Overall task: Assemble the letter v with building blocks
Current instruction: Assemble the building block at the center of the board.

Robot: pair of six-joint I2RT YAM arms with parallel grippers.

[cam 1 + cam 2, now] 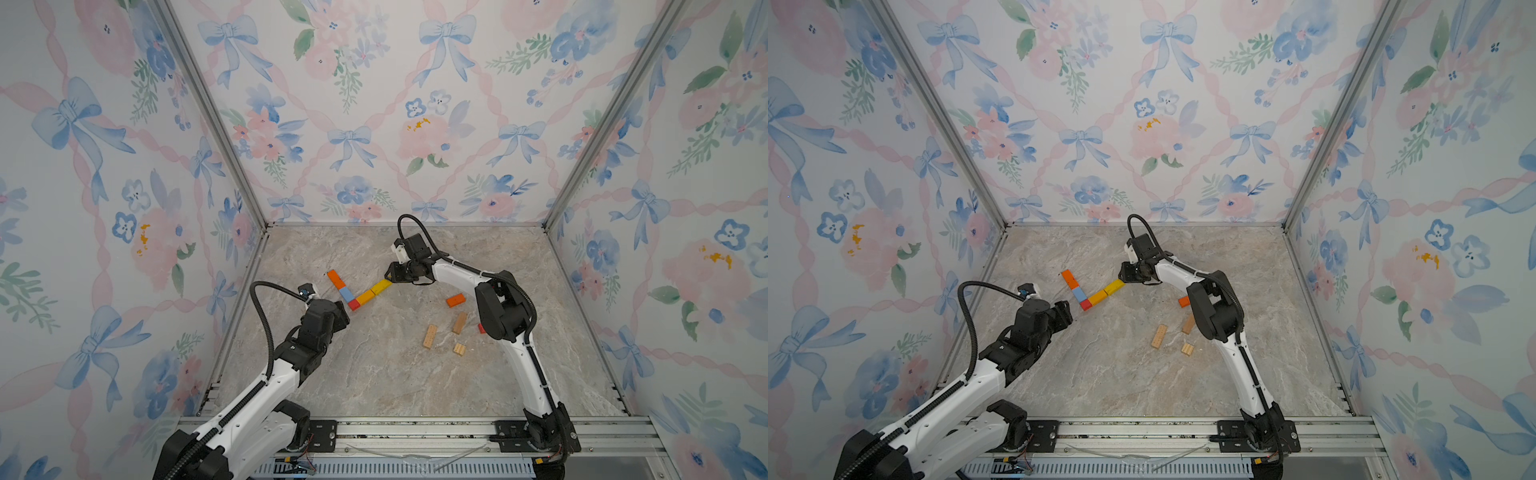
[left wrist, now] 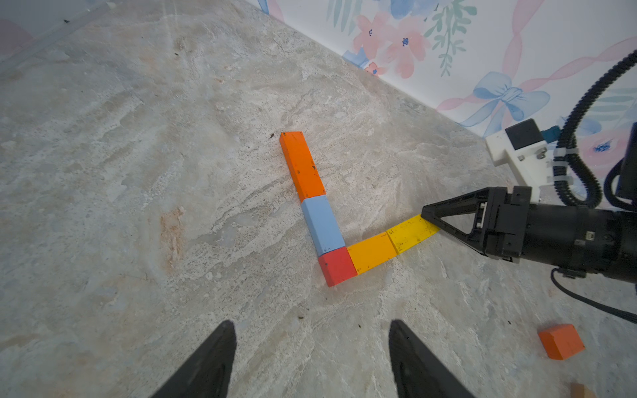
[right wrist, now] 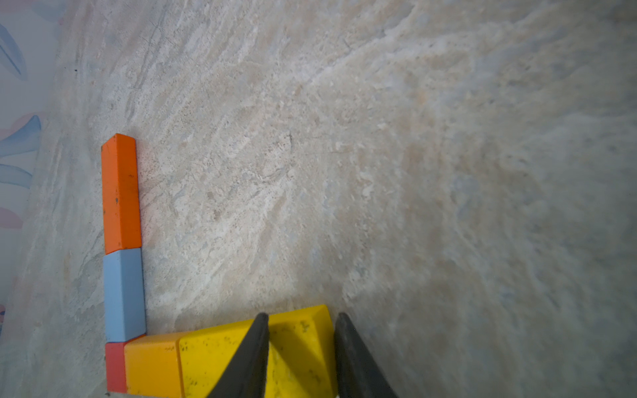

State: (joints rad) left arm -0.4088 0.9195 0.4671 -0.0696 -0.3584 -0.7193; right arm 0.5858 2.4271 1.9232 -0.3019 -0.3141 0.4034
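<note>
Ten blocks show. Five lie flat, end to end, in a V on the table (image 1: 374, 386). A long orange block (image 1: 336, 279), a blue block (image 1: 346, 294) and a red block (image 1: 354, 304) at the corner make one stroke. An amber block (image 1: 365, 296) and a yellow block (image 1: 381, 286) make the other.

Five lie loose to the right, well apart from the V: a short orange block (image 1: 455, 300), a long tan block (image 1: 430, 336), a second tan block (image 1: 460, 323), a small tan block (image 1: 459, 348) and a second red block (image 1: 481, 328). That last one is only a sliver beside the right arm (image 1: 503, 316).

In a top view the arm half covers the short orange block (image 1: 1183, 301). The left wrist view takes in the V, the right pincer (image 2: 427, 217) and that short orange block. The right wrist view holds the V alone, with its red corner nearly cut off.

The left pincer (image 2: 312, 324) is spread wide and empty, near the red corner but apart from it. The right pincer (image 3: 300, 315) is at the yellow block's outer end with a narrow gap between its jaws. One finger (image 3: 251, 355) is over the block's top and the other just past its end; whether they touch it cannot be told.

The V sits left of the middle, well off every wall. Bare table runs forward to the rail (image 1: 415, 432) and back to the rear wall (image 1: 374, 124).
</note>
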